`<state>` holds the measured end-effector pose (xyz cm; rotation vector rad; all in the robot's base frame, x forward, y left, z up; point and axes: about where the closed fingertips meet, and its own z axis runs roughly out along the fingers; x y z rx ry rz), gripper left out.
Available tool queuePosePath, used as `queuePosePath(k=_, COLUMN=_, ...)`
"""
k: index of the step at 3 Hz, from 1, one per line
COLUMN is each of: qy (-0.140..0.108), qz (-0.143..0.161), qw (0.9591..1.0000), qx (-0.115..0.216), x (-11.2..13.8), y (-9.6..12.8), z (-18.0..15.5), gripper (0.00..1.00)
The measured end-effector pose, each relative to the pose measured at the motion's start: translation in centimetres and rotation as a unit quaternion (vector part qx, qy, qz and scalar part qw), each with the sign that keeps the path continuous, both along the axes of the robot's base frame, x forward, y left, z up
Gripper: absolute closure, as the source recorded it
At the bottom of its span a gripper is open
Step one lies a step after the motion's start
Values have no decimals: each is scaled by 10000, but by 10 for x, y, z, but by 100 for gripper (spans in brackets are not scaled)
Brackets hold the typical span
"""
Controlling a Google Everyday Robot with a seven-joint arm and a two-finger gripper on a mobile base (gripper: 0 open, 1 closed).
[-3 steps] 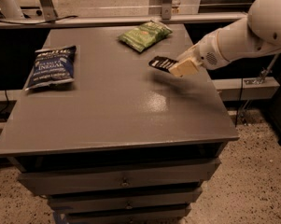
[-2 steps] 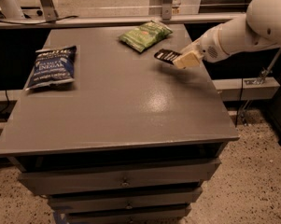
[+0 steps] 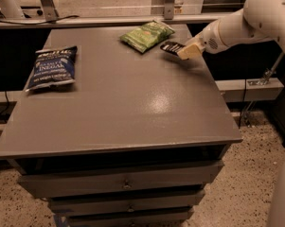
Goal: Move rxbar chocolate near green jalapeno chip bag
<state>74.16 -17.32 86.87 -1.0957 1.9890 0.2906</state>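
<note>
Camera view, rxbar chocolate [image 3: 171,47] with its right end hidden by the end effector [image 3: 186,51], which was clamped on it, lettering unreadable, small flat black bar, just right of green jalapeno chip bag [image 3: 146,35], far right on table [image 3: 132,108].

White arm [image 3: 236,25] stretching in over the right edge of the worktop [image 3: 132,108], gripper [image 3: 182,51] hanging near the far right corner, fingers [image 3: 191,50] clamping one end of the rxbar chocolate [image 3: 170,47], wrist angling down leftward
</note>
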Motion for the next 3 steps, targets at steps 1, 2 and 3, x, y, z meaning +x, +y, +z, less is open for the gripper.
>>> queuePosePath(k=1, qy=5, qz=41, qw=10000, qx=-41, x=17, y=5, z=-5, gripper=100)
queuePosePath(k=2, qy=46, qz=137, qw=9999, qx=-75, x=28, y=15, z=-11, gripper=100)
queuePosePath(k=3, qy=45, qz=271, qw=9996, qx=-109, x=39, y=28, z=-14, gripper=100)
